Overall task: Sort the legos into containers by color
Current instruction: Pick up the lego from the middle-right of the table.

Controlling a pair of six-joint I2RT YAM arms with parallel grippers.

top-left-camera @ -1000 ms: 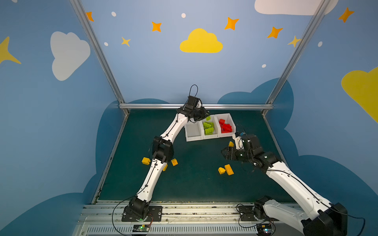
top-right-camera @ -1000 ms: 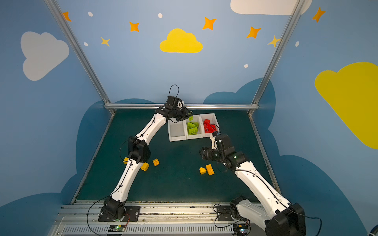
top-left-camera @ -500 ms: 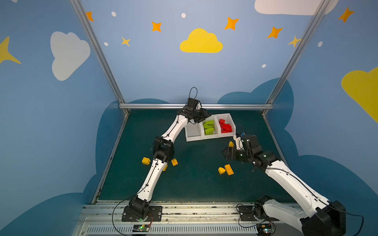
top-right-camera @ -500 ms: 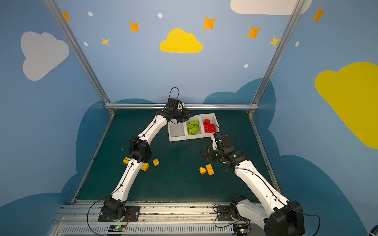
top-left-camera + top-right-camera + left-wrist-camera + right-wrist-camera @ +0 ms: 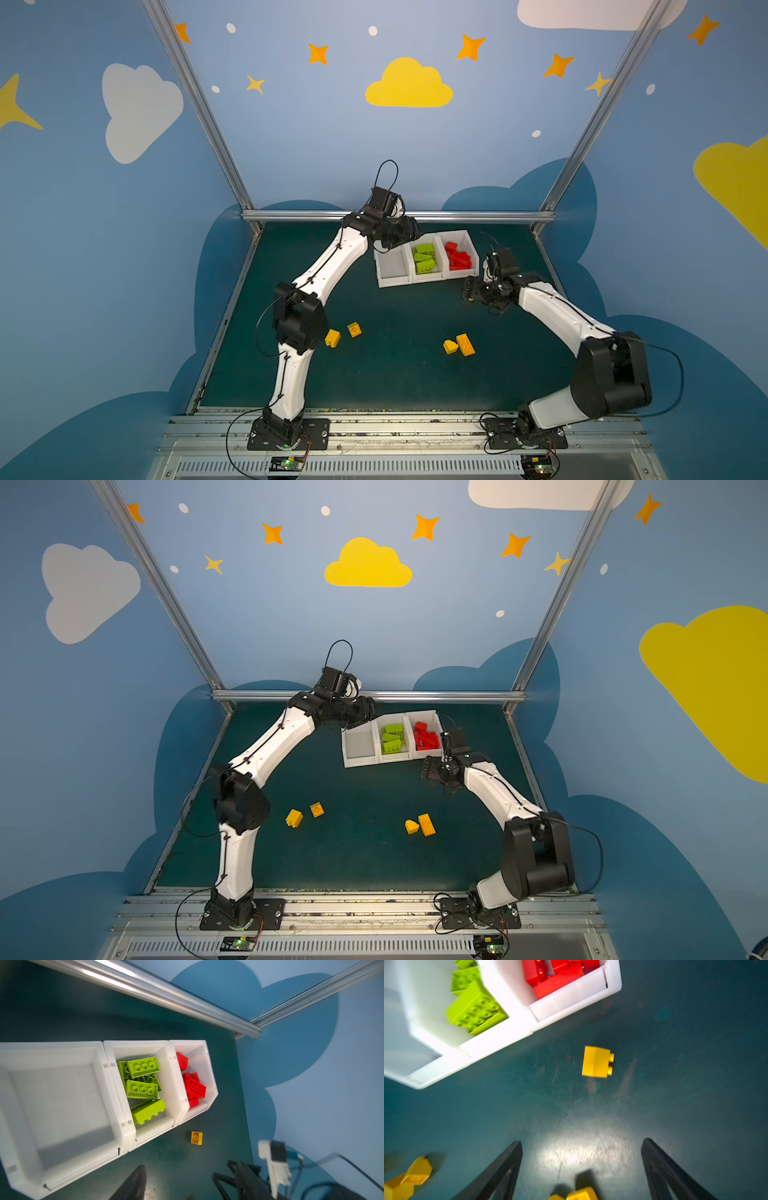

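Three white bins stand in a row at the back: an empty one [image 5: 392,268], one with green legos [image 5: 424,258] and one with red legos [image 5: 457,257]. My left gripper [image 5: 409,237] hangs open over the back of the empty bin with nothing between its fingers [image 5: 133,1184]. My right gripper [image 5: 582,1140] is open and low over the mat, just in front of the red bin [image 5: 571,995]. A small yellow lego [image 5: 598,1061] lies on the mat beyond its tips. Several more yellow legos lie in two pairs [image 5: 332,338] [image 5: 465,344].
A metal rail [image 5: 399,215] runs along the table's back edge behind the bins, with blue walls on three sides. Another yellow piece [image 5: 581,1193] shows blurred at the edge of the right wrist view, near the base of the fingers.
My left gripper opened, dropped a green lego into the middle bin and drew back left. My right gripper opened a little wider and shifted toward the bins, over the small yellow lego.
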